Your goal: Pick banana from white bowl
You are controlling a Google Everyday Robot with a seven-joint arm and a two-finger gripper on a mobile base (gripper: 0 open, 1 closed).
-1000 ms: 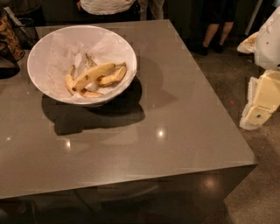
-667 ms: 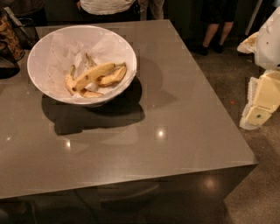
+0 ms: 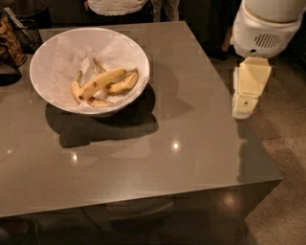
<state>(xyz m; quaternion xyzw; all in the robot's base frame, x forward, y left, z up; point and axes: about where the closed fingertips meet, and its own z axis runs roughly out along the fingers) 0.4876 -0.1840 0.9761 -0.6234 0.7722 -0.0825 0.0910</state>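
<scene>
Found the gripper (image 3: 243,109) hanging pointed straight down just beyond the right-hand edge of the grey table (image 3: 191,143), its cream body dropping from the bulky white arm housing (image 3: 267,24) directly above it. Saw its lower end well above the table's edge and close beside it, over the speckled floor (image 3: 282,153), holding nothing. Had it spread fully open, though it showed only as one pale slab. Spotted the banana (image 3: 103,81) well apart from the gripper, across the table top toward the left of the view and slightly higher in it. Noted it lying tilted inside the white bowl (image 3: 40,57), dark tip down toward the bowl's near-left side and stem up toward the side nearer the gripper, resting on crumpled white paper (image 3: 91,52). Counted shorter brown-marked bananas (image 3: 122,85) touching it, one tucked against its gripper-facing side. Made out a person in a light top (image 3: 117,5) standing past the table's far edge, well away from the gripper
</scene>
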